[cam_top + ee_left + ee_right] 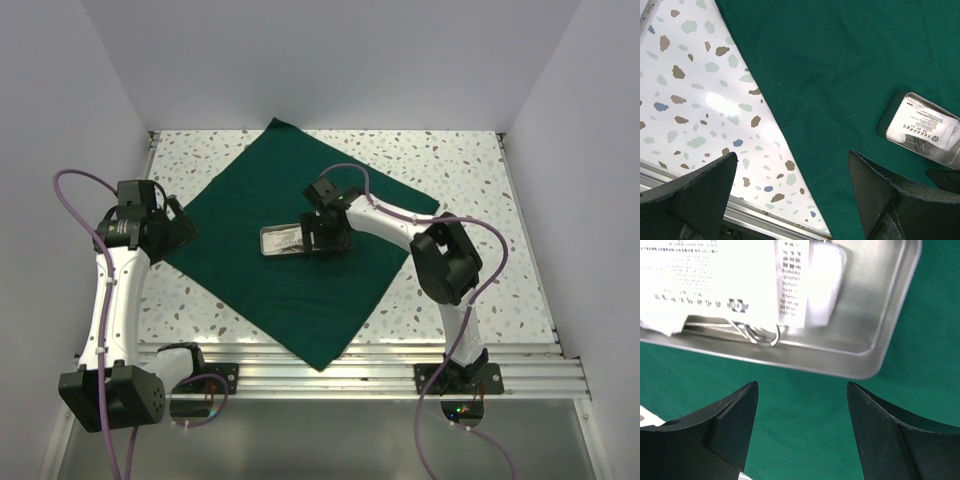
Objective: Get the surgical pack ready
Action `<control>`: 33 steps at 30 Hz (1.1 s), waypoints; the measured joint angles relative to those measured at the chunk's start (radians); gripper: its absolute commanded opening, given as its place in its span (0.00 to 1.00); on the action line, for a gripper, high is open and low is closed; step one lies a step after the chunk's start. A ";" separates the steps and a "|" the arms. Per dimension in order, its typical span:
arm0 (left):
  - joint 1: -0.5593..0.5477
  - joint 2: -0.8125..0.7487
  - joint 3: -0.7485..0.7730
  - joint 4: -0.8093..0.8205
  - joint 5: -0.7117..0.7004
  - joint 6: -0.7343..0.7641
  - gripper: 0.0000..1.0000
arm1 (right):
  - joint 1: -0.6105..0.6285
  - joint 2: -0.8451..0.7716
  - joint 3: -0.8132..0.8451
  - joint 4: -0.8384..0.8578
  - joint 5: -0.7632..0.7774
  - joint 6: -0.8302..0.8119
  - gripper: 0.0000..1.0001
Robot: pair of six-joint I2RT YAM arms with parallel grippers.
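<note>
A dark green cloth [290, 290] is spread flat on the speckled table [480, 190], turned like a diamond. A steel tray [264, 242] is set at its middle. The left gripper [791, 160] is held wide open over the cloth's left edge, nothing in it. The right gripper [802, 390] is spread open at the tray's right end, empty too. White packets [715, 280], a gauze pad [827, 280] and steel ring handles [762, 335] are packed in the tray.

Lab robot cell: plain white walls [330, 60], speckled tabletop [470, 170], aluminium mounting rails [330, 375].
</note>
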 measured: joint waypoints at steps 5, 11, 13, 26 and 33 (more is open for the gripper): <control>0.000 0.000 0.000 -0.001 0.002 0.000 0.95 | 0.001 0.042 0.021 0.014 -0.014 0.019 0.75; 0.000 -0.003 0.000 -0.003 0.005 -0.001 0.95 | 0.001 0.068 0.026 0.023 -0.035 0.044 0.75; 0.000 -0.004 0.000 -0.004 0.005 -0.006 0.95 | 0.001 0.069 0.027 0.024 -0.036 0.050 0.75; 0.000 -0.004 0.000 -0.008 0.015 -0.023 0.95 | 0.002 0.131 0.126 0.023 -0.044 0.102 0.75; 0.000 -0.004 0.000 -0.008 0.019 -0.023 0.95 | 0.001 0.100 0.061 0.088 -0.051 0.166 0.74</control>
